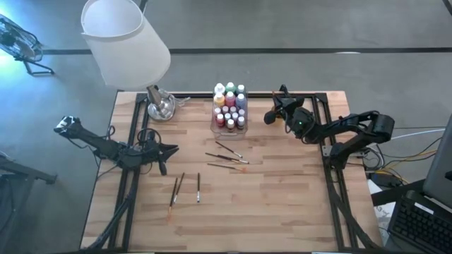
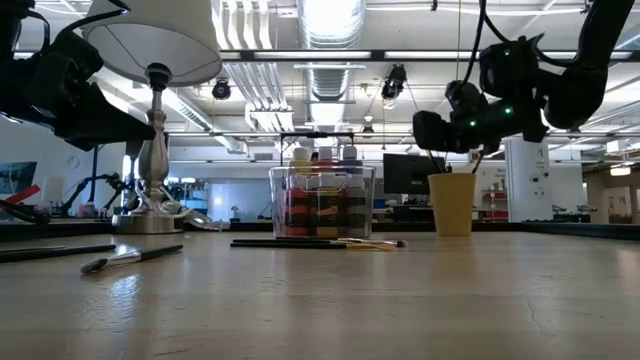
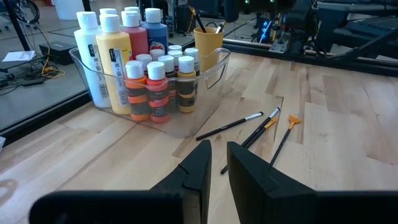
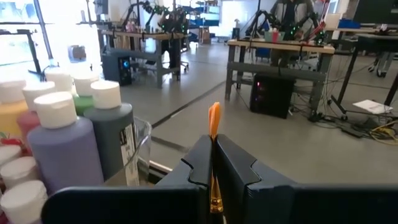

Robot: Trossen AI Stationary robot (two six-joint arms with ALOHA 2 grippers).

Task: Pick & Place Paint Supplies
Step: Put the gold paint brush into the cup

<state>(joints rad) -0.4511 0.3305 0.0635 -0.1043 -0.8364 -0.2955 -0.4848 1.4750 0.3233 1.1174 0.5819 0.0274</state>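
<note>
Right end effector (image 4: 213, 163) pinching paintbrush (image 4: 214, 134)

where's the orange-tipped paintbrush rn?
The orange-tipped paintbrush is clamped upright in the right gripper, raised near the table's back right, beside the clear plastic box of paint bottles.

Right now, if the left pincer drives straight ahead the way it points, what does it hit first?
Probably the thin dark-handled paintbrushes lying on the wooden table just ahead of the left pincer; to their left, the clear plastic box. Depth is uncertain.
</note>
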